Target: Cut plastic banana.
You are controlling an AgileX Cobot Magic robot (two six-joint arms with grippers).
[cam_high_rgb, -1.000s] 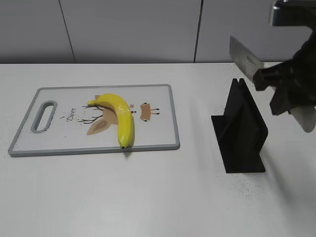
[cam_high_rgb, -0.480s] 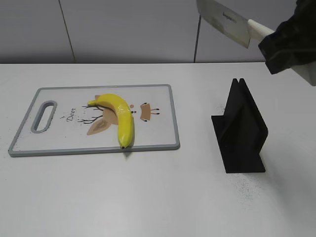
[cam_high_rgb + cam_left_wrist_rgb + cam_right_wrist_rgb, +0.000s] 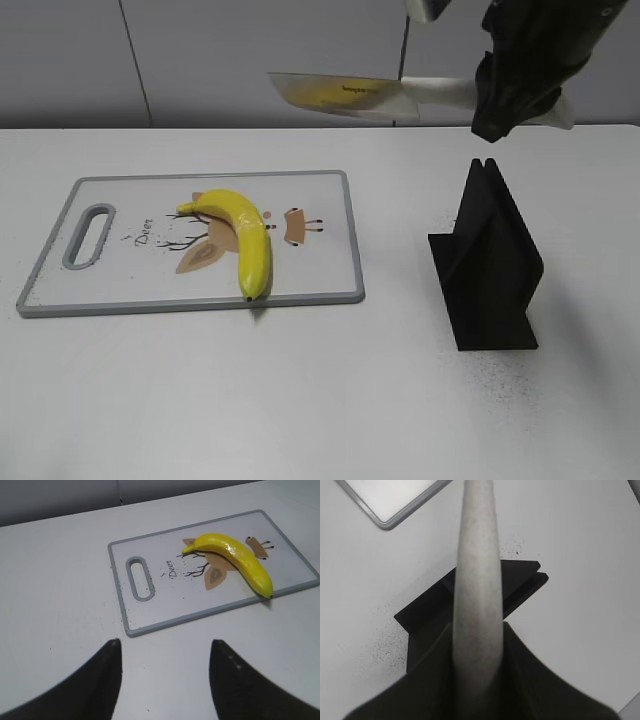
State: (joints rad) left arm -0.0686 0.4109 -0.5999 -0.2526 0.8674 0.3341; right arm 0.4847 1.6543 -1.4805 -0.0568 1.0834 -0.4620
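The yellow plastic banana [image 3: 243,232] lies on the white cutting board [image 3: 120,280], tip at the front edge; it also shows in the left wrist view [image 3: 235,560] on the board [image 3: 150,615]. My right gripper [image 3: 500,100] is shut on the pale handle of a knife [image 3: 340,97], held high above the table with the blade level and pointing left, above the board's right end. In the right wrist view the handle [image 3: 476,580] runs between the fingers [image 3: 530,675]. My left gripper [image 3: 165,645] is open and empty, over bare table in front of the board.
A black knife stand [image 3: 487,260] stands on the table right of the board, below the right arm; it also shows in the right wrist view [image 3: 425,620]. A grey wall runs behind the table.
My right gripper has lifted the knife up from the black stand and swung the blade left, from tilted to level, toward the board.
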